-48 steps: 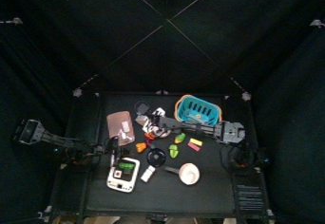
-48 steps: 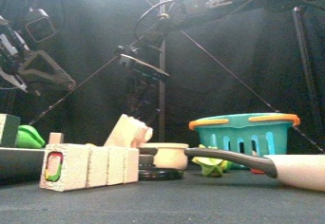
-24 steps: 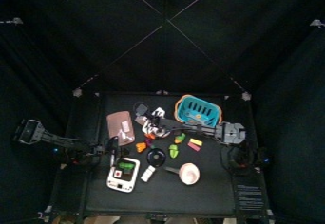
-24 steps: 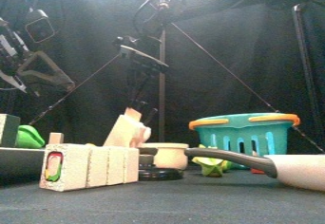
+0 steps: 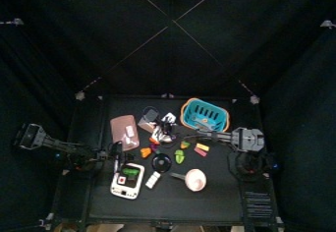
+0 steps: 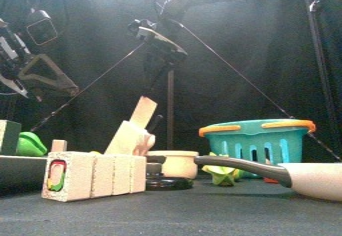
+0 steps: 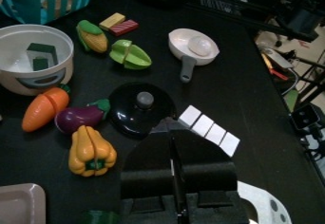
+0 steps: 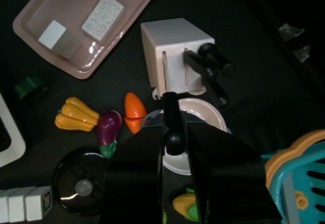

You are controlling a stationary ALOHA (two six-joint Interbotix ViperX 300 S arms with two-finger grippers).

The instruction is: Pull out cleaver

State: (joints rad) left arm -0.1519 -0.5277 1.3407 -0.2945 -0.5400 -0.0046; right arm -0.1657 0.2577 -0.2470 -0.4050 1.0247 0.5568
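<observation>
As the right arm goes up, the tan cleaver point(image 6: 143, 111) has come higher out of the knife block point(image 8: 169, 49) than it was a second ago, so the pull looks well on its way. Seen from the front, the cleaver now pokes up tilted above the block. The right gripper point(image 8: 170, 138) is squeezed tight on a thick black thing that is the cleaver's handle, just beside the block's black handles. The bottom of the cleaver looks close to the block, so I cannot tell if it is all the way out. The left gripper point(image 7: 177, 161) rests at the left side of the table, pinched closed with nothing in it. Near the block are a pink tray point(image 8: 76, 24), a carrot point(image 8: 133, 111) and a teal basket point(image 6: 261, 140). Nothing blocks the way up.
</observation>
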